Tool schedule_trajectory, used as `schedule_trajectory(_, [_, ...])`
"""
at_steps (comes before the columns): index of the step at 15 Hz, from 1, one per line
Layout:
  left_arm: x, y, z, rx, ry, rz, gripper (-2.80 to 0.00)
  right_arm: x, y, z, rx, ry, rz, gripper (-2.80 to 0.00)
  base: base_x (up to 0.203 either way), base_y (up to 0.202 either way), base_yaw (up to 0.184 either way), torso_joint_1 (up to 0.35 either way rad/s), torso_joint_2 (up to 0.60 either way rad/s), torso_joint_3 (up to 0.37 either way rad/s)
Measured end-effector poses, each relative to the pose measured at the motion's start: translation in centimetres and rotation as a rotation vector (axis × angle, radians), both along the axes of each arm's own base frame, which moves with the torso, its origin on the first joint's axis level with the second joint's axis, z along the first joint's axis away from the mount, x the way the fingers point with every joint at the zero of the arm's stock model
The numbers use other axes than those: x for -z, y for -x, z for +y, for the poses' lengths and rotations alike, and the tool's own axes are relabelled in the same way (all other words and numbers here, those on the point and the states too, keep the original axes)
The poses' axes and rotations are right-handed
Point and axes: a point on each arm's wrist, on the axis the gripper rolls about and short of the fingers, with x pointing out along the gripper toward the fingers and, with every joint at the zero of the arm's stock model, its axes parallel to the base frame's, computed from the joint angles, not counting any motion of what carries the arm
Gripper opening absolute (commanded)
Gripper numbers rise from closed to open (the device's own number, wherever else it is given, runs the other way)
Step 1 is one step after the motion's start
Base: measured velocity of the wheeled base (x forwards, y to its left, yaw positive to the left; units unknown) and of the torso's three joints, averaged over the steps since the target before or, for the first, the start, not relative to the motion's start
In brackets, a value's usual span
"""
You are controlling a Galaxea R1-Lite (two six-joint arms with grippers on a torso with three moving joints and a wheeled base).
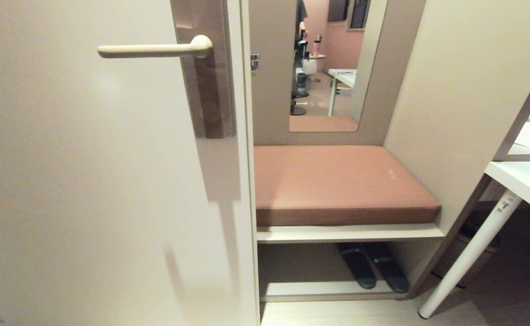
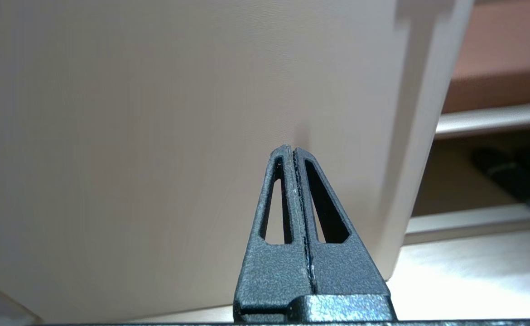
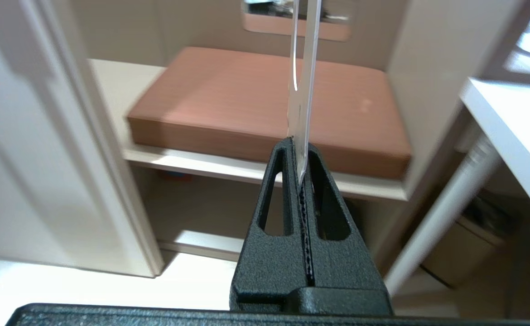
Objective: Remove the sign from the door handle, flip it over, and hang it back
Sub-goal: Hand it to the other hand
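Right gripper: we see our black fingers pressed together on the lower edge of the sign, nearest to the right wrist camera.
Sign: we see it edge-on, a thin pale card standing up from between the fingertips and running out past the frame's edge; a curved slit of its hole shows partway up. We cannot tell which face points which way.
Left gripper: we see our fingers pressed flat together with nothing between them, pointing at the plain cream door from close by.
Arms in the head view: we see neither arm there.
Door: from the head view it fills our left side, with its edge running down near the middle.
Door handle: we see the cream lever lying level, high on the door, its rounded pivot end on the tall brown-grey plate. Nothing hangs on it.
Bench: beyond the door edge we see a niche with a brown cushion on a pale shelf.
Slippers: we see a dark pair lying under that shelf.
White table: on our right, with a slanted white leg reaching the floor.
Mirror: farthest off, on the wall behind the cushion, we see it reflecting a room with pink walls.
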Motion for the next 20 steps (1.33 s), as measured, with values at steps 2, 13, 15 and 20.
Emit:
schedule_trajectory(2, [-0.3, 0.1, 0.0, 0.014, -0.014, -0.003, -2.80, -0.8, -1.0, 0.1, -0.015, 0.001, 0.004, -2.80, 0.000, 0.000, 0.000, 0.000, 0.00, 0.000])
schedule_trajectory(13, [-9.4, -0.9, -0.7, 0.329, 0.108, 0.061, -2.80, -2.7, -5.7, 0.6, -0.226, -0.016, 0.056, -2.80, 0.000, 0.000, 0.000, 0.000, 0.00, 0.000])
schedule_trajectory(15, [-11.1, -1.9, -0.9, 0.431, 0.134, 0.083, -2.80, -3.0, -6.1, 0.8, -0.314, -0.022, 0.066, -2.80, 0.000, 0.000, 0.000, 0.000, 0.00, 0.000])
schedule_trajectory(20, [-13.7, -4.4, -1.4, 0.644, 0.171, 0.121, -2.80, -3.6, -7.6, 1.1, -0.459, -0.042, 0.102, -2.80, 0.000, 0.000, 0.000, 0.000, 0.00, 0.000])
